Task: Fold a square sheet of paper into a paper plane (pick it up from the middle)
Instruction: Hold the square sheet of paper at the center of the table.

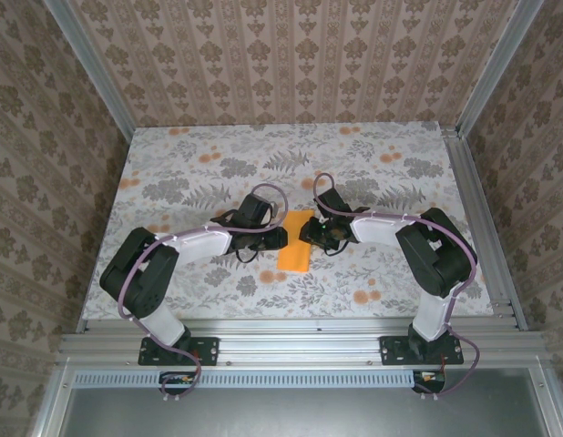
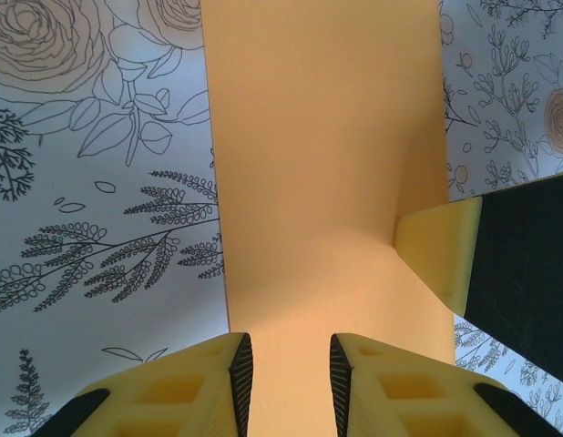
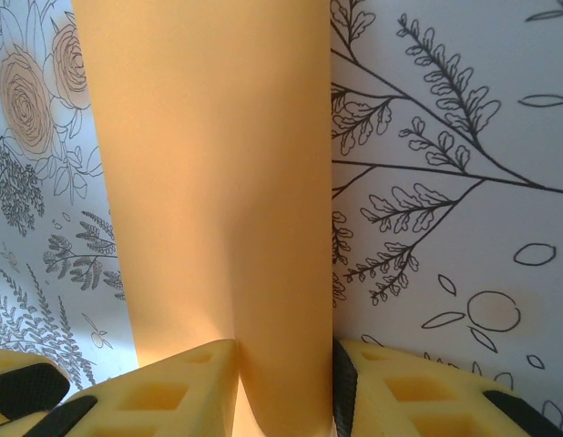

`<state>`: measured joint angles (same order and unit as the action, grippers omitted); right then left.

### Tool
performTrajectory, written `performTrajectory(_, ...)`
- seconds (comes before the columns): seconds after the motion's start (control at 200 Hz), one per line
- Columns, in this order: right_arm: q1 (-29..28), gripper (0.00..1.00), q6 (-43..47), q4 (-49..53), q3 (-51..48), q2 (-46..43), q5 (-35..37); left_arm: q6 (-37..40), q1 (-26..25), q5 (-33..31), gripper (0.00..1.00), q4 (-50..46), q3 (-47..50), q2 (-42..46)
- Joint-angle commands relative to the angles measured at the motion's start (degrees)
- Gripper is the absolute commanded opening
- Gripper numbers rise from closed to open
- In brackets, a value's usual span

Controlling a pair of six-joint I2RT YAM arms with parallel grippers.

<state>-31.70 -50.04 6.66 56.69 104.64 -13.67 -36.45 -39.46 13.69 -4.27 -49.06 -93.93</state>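
Observation:
The square sheet of paper [image 1: 293, 255] is bright orange and folded into a narrow strip at the table's centre. My left gripper [image 1: 283, 238] meets it from the left and my right gripper [image 1: 307, 235] from the right. In the left wrist view the left gripper [image 2: 291, 350] stands open over the flat paper [image 2: 318, 137], which shows in the gap between its fingers; a yellow finger [image 2: 441, 246] of the right gripper rests on the paper's right edge. In the right wrist view a raised fold of the paper [image 3: 199, 137] fills the right gripper [image 3: 286, 350] from pad to pad.
The table [image 1: 199, 173] has a grey leaf print with small orange flower blotches [image 1: 361, 296]. Patterned walls and metal rails [image 1: 482, 228] box it in on three sides. Both arms reach inward from the near edge.

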Motion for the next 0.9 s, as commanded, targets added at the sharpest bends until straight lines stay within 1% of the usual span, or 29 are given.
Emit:
performTrajectory(0.0,-0.6,0.37,0.1,0.8,-0.2,3.5,1.9,-1.2,-0.4,1.0,0.31,-0.1,-1.0,-0.1)
performTrajectory(0.26,-0.6,0.36,0.1,0.8,-0.4,3.5,2.0,-2.3,-1.2,2.3,0.31,1.5,-0.9,-1.1)
performTrajectory(0.5,-0.6,0.36,0.2,0.9,-0.3,3.4,1.9,-3.3,-1.5,3.7,0.24,3.9,-0.3,-3.1)
performTrajectory(0.895,-0.7,0.35,0.3,0.9,-0.3,3.6,1.8,-2.7,-1.5,4.5,0.23,4.5,0.4,-5.7)
